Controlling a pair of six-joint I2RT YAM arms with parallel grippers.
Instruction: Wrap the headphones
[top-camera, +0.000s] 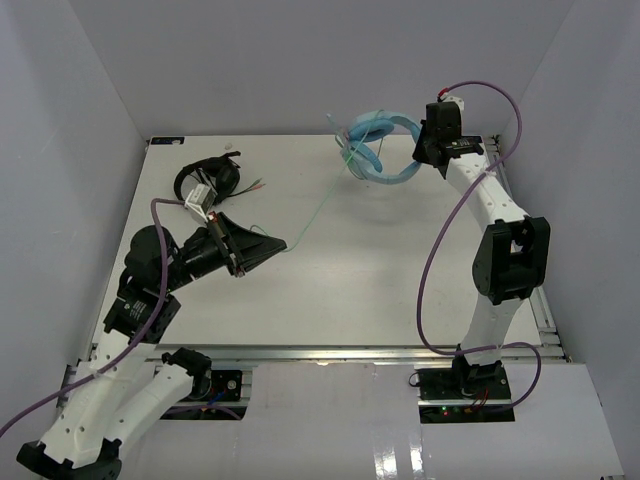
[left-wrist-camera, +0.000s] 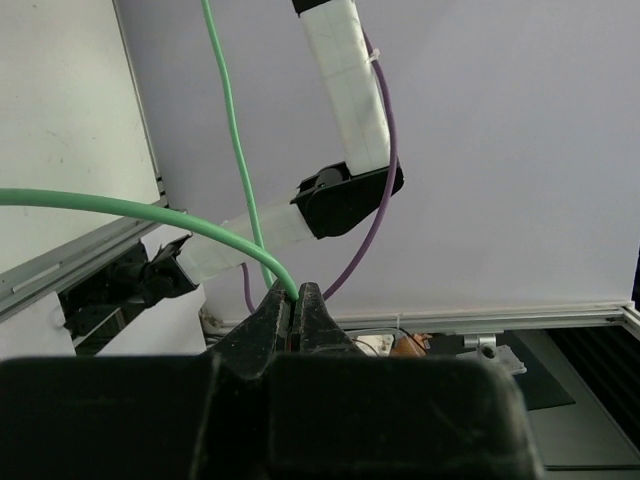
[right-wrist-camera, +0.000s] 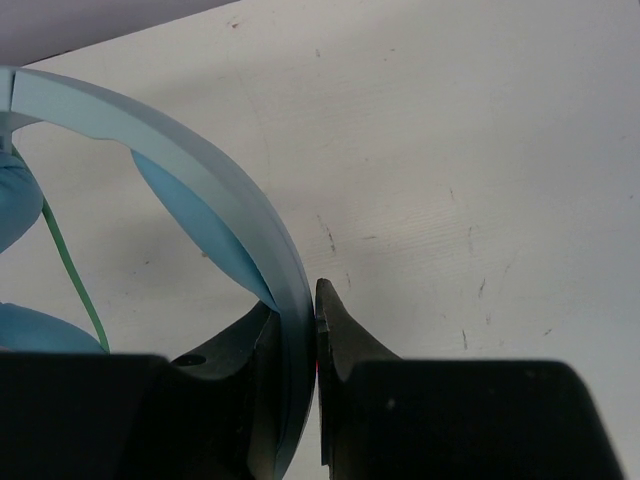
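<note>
The light blue headphones (top-camera: 378, 146) hang above the far right of the table, held by the headband (right-wrist-camera: 190, 165). My right gripper (top-camera: 424, 150) is shut on that headband, which shows clamped between the jaws in the right wrist view (right-wrist-camera: 298, 305). A blue ear cup (right-wrist-camera: 15, 205) shows at the left edge there. The thin pale green cable (top-camera: 318, 208) runs from the ear cups down and left to my left gripper (top-camera: 278, 244). That gripper (left-wrist-camera: 292, 292) is shut on the cable (left-wrist-camera: 236, 150) near its end.
Black headphones (top-camera: 210, 180) with a loose wire lie at the far left of the table, just beyond my left arm. White walls enclose the table on three sides. The right arm (left-wrist-camera: 345, 90) with its purple cable shows in the left wrist view.
</note>
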